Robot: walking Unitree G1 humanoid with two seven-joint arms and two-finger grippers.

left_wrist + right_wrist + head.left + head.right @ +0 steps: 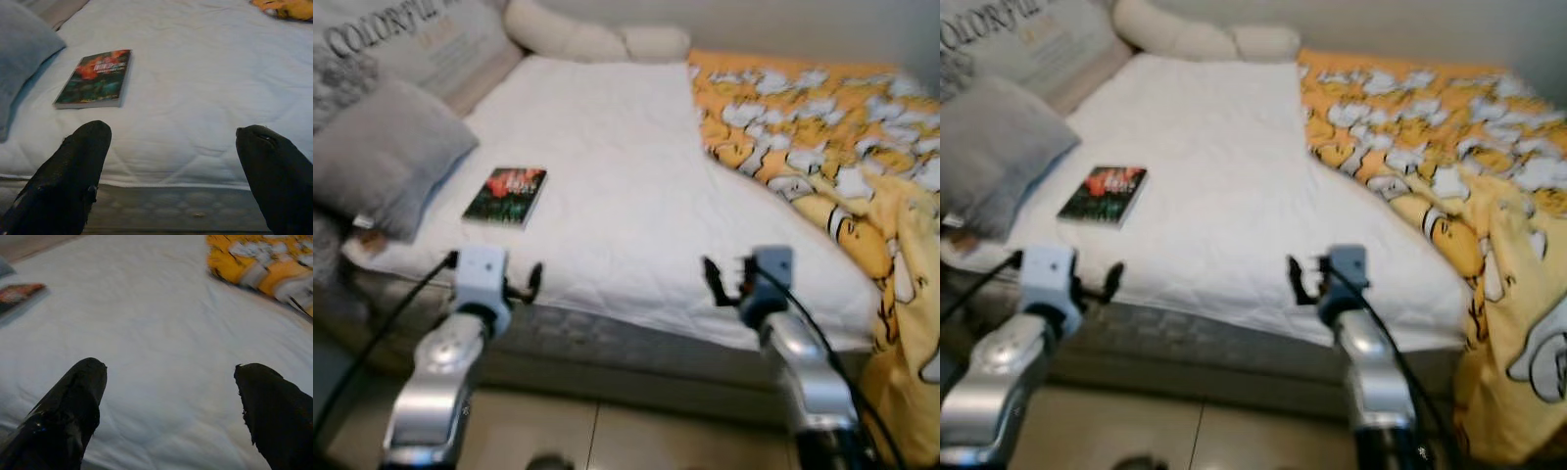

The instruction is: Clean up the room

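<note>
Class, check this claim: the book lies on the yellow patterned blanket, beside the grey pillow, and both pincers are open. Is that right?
Not quite. The book lies on the white sheet, not the yellow blanket, as the left eye view shows. It is beside the grey pillow, and the left pincer and right pincer are open.

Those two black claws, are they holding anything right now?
No, nothing. The left gripper and right gripper are both open, with only white sheet between the fingers. The book lies untouched on the bed.

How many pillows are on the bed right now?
4: a grey pillow near the book, a printed pillow behind it, and two cream pillows at the head. Others may be out of frame.
</note>
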